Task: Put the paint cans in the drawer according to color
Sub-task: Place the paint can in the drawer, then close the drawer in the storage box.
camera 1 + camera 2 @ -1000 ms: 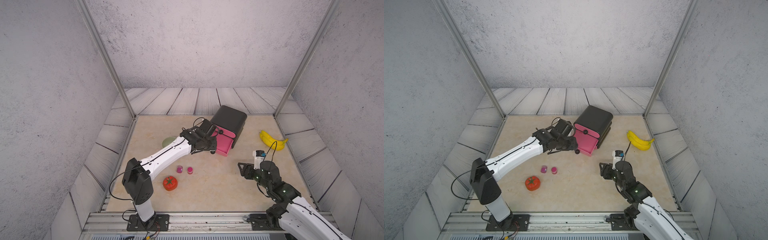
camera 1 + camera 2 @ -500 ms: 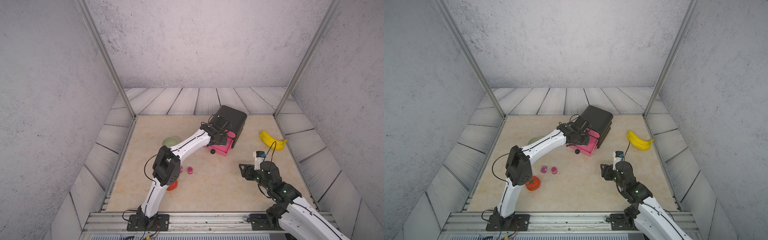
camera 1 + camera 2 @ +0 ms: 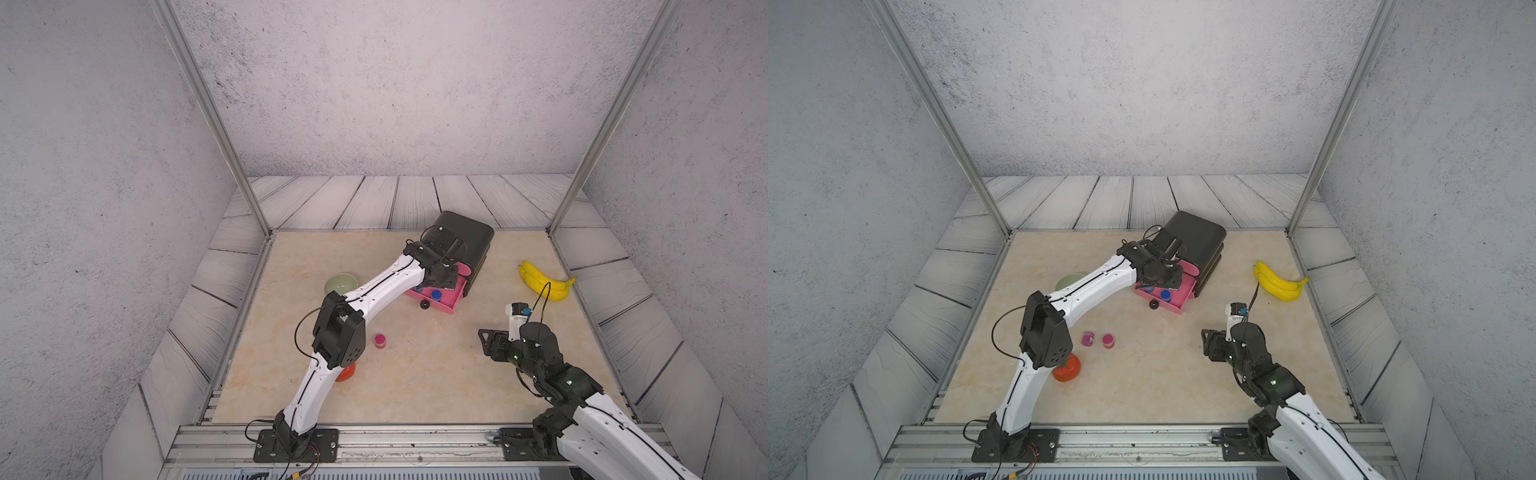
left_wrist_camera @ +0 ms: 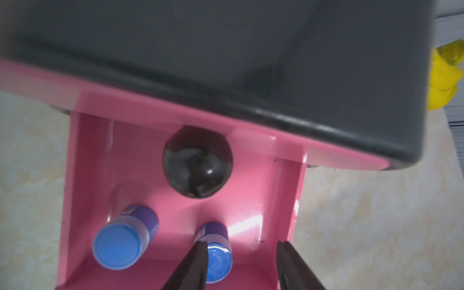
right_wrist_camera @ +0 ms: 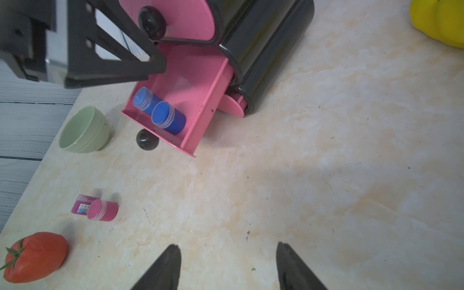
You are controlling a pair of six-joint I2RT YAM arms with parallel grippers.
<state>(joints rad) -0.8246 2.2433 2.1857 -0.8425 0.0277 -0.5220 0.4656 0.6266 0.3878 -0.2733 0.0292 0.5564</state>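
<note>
Tutor: Since a second ago, left gripper [image 3: 442, 281] has swung to above the open middle drawer [image 3: 445, 308] from its front; its elbow hides most of the tomato [image 3: 348, 372].
Student: Setting?
Tutor: Both top views: marbled beige table [image 3: 1163, 386], grey plank surround, rough grey walls; glossy black rounded cabinet [image 3: 1200, 232]; one pink can stands and another lies near the tomato.
Student: Left wrist?
Tutor: Mostly clear. Fingers [image 4: 193, 271] part-spread, gripping nothing; blue cans [image 4: 118, 246] stand in the glossy drawer, one just beside a finger.
Student: Right wrist?
Tutor: Right gripper [image 5: 227, 253] hangs spread and empty over bare table; blue cans sit side by side near the drawer's front; bananas [image 5: 439, 22] cut off.
</note>
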